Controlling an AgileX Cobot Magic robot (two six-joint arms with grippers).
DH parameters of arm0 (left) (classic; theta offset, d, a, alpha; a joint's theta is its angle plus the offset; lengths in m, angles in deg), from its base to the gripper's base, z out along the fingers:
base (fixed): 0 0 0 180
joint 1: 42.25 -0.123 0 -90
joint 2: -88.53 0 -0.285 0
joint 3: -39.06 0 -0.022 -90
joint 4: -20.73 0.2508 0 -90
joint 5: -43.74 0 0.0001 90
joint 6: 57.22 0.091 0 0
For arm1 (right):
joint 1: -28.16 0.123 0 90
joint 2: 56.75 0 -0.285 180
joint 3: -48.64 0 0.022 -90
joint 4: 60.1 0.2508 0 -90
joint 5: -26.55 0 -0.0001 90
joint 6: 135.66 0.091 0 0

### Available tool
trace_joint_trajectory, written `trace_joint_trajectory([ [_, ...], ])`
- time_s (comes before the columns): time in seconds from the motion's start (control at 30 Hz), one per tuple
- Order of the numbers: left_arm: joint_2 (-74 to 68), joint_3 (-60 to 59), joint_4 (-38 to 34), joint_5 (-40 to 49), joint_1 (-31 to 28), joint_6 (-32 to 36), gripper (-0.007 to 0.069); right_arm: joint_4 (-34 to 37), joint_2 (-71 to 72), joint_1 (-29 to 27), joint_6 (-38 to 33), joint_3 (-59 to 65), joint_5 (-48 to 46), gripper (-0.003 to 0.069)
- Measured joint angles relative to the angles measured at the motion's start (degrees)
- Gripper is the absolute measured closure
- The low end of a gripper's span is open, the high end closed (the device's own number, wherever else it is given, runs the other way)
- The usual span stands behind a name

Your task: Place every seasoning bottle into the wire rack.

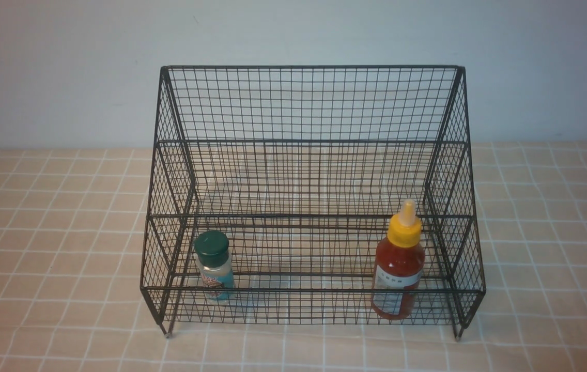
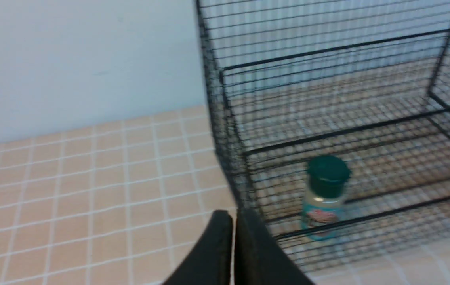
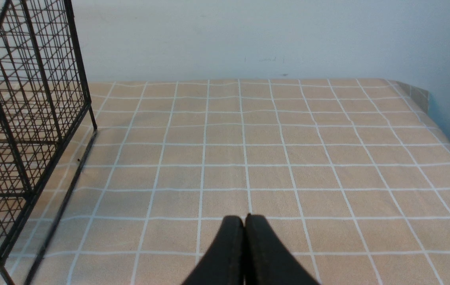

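**Two bottles stand in one wire rack as both grippers rest closed**

Two seasoning bottles stand upright on the lowest, front tier of a single black wire rack, which sits on a tablecloth of peach squares crossed by white lines, before a pale wall. The rack, by far the largest thing on the table, rises in steps to a tall mesh back, with sloping sides and a low front rail. Its upper tiers hold nothing that can be seen.

One red sauce bottle, the taller of the pair, stands near the rack's right end, its yellow nozzle cap reaching above the front rail and its white label facing forward. One short clear shaker jar, with a dark green cap and a teal label, stands near the left end. The two are well apart, with bare mesh between them.

Of the two grippers, the left gripper has its fingers pressed together with only a thin seam between them, holding nothing. It lies outside the rack, near its left front corner, with the shaker jar just behind the mesh and not touched. In the front view only a dark edge of that arm shows at the far left. The right gripper is likewise closed on nothing, over open cloth to the right of the rack, apart from it and from the sauce bottle, which its camera does not show.
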Motion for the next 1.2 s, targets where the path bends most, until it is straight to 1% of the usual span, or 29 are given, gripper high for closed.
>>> trace_joint_trajectory([
  [0.03, 0.55, -0.69, 0.0, -0.38, -0.35, 0.11, 0.0631, 0.0, 0.0, 0.0, 0.0, 0.0, 0.0, 0.0672],
  [0.07, 5.25, -6.85, 0.0, -2.86, -3.32, 0.98, 0.0631, 0.0, 0.0, 0.0, 0.0, 0.0, 0.0, 0.0672],
  [0.13, 7.23, -9.49, 0.0, -3.66, -4.7, 1.15, 0.0631, 0.0, 0.0, 0.0, 0.0, 0.0, 0.0, 0.0672],
  [0.2, 13.29, -17.43, -0.01, -4.93, -7.25, 1.54, 0.0631, 0.0, 0.0, 0.0, 0.0, 0.0, 0.0, 0.0673],
  [0.37, 15.88, -25.13, -0.07, -5.12, -8.53, 1.61, 0.0631, 0.0, 0.0, 0.0, 0.0, 0.0, 0.05, 0.0672],
  [0.57, 15.89, -25.63, -0.07, -7.49, -8.6, 1.83, 0.0631, 0.0, 0.0, 0.0, 0.0, 0.0, 0.05, 0.0672],
  [1.2, 15.89, -25.69, -0.07, -7.68, -8.6, 1.88, 0.0631, 0.0, 0.0, 0.0, 0.0, 0.0, 0.05, 0.0672],
])
